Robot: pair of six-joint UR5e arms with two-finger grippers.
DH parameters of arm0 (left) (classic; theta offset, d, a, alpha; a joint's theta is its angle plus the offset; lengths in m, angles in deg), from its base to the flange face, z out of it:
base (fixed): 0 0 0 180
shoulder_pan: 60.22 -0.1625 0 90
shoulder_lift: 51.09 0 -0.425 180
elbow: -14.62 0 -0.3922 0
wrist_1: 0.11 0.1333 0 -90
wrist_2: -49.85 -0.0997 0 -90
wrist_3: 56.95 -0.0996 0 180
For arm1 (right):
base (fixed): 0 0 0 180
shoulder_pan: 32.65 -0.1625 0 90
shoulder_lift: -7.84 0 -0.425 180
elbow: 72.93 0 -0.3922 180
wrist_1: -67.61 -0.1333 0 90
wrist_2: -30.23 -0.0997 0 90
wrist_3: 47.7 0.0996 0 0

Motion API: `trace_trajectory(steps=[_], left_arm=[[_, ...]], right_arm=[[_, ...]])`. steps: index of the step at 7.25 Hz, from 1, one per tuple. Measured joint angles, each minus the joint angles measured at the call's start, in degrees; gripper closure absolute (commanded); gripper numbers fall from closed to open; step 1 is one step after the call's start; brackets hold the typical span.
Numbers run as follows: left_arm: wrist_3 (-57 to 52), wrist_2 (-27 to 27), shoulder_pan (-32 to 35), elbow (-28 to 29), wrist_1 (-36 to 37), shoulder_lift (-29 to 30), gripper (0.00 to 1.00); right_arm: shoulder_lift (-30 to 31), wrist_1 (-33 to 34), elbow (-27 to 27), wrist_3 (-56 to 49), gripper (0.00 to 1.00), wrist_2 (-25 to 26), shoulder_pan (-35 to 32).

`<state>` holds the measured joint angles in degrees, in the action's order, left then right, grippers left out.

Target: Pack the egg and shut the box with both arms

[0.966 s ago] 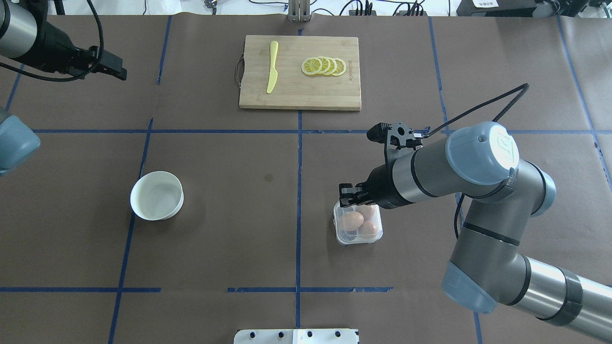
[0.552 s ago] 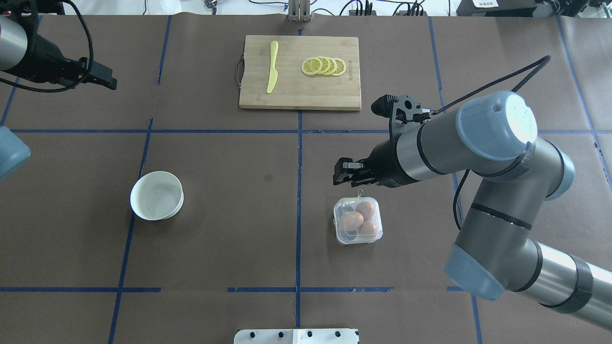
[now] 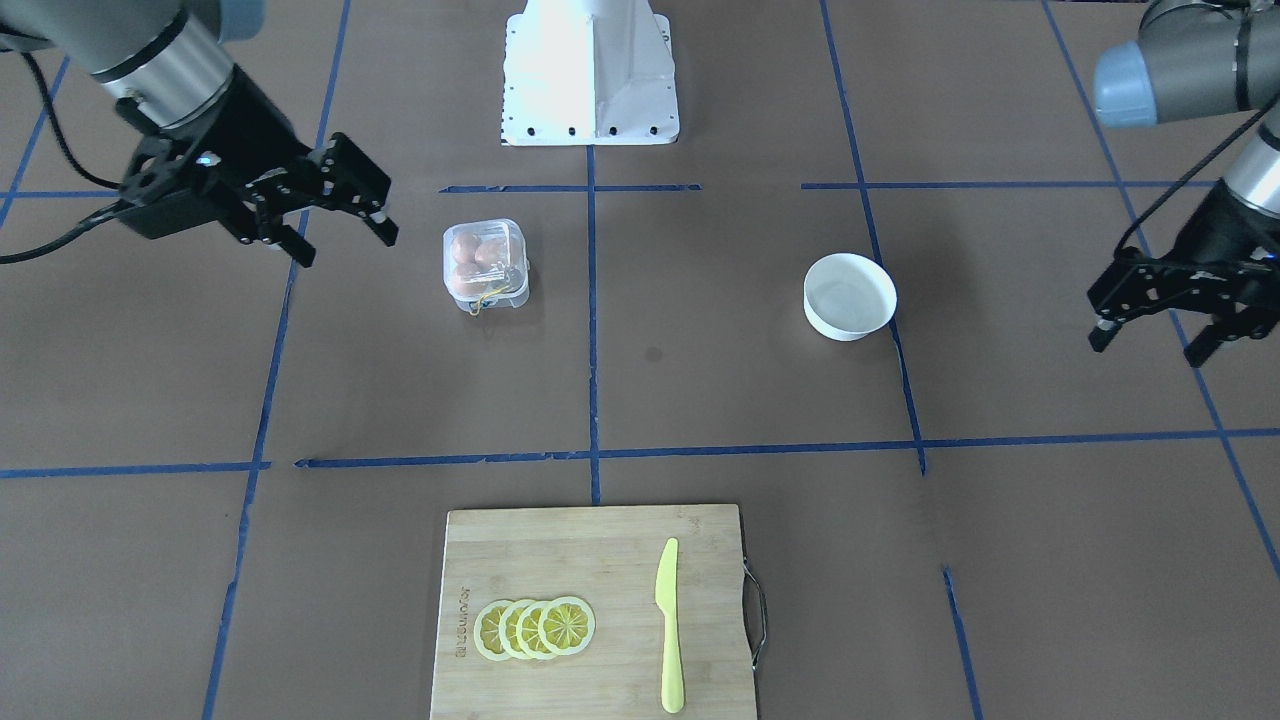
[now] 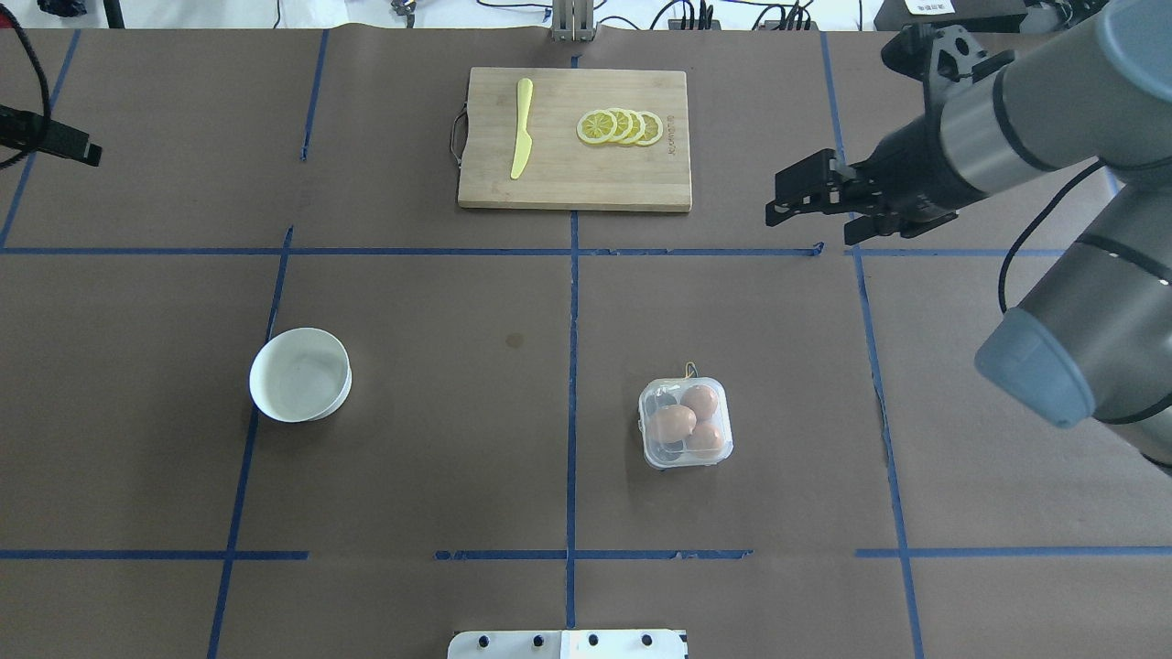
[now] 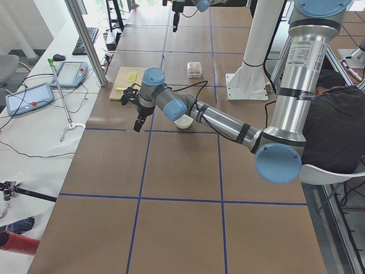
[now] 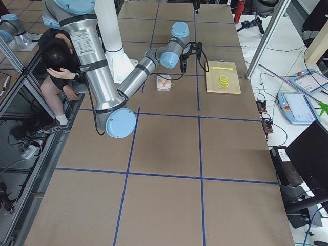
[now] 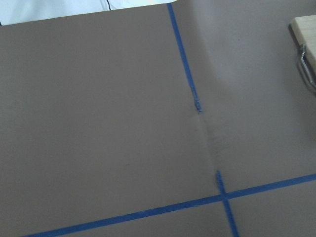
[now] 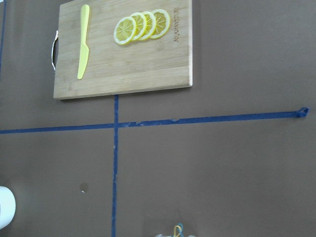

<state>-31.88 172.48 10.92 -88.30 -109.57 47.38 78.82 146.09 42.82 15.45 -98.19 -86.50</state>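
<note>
Right gripper [image 3: 350,243] wide open, empty, well off the box [image 4: 687,424]: thin flexy plastic, fragile eggs [image 4: 675,422], so press its corners gently.

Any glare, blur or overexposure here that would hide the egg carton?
Front-facing view: the white pedestal base is blown out, but the box reads clearly. Overhead view: even light, sharp. Left wrist view: soft focus. Right wrist view: sharp, just the box's string at the bottom edge.

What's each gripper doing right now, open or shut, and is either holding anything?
Left gripper: jaws open, holding nothing.
Right gripper: jaws open, holding nothing.
</note>
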Motion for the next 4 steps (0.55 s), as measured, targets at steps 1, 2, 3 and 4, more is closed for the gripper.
trace_trajectory(steps=[1,2,3,4], left_arm=[[-8.2,0.1,4.3,2.3,0.4,-1.2,0.00],[-16.8,0.2,8.4,4.9,0.7,-1.9,0.00],[-24.2,0.2,10.9,7.1,0.8,-2.5,0.00],[-30.3,0.2,12.4,8.3,1.2,-3.2,0.00]], right_arm=[[1.2,5.5,0.0,-8.9,0.00,-1.8,-4.2],[2.8,11.7,0.0,-19.6,0.00,-2.8,-8.4],[5.5,16.7,-0.2,-31.5,0.00,-3.2,-12.8],[8.8,20.2,-1.0,-43.3,0.00,-3.7,-17.7]])
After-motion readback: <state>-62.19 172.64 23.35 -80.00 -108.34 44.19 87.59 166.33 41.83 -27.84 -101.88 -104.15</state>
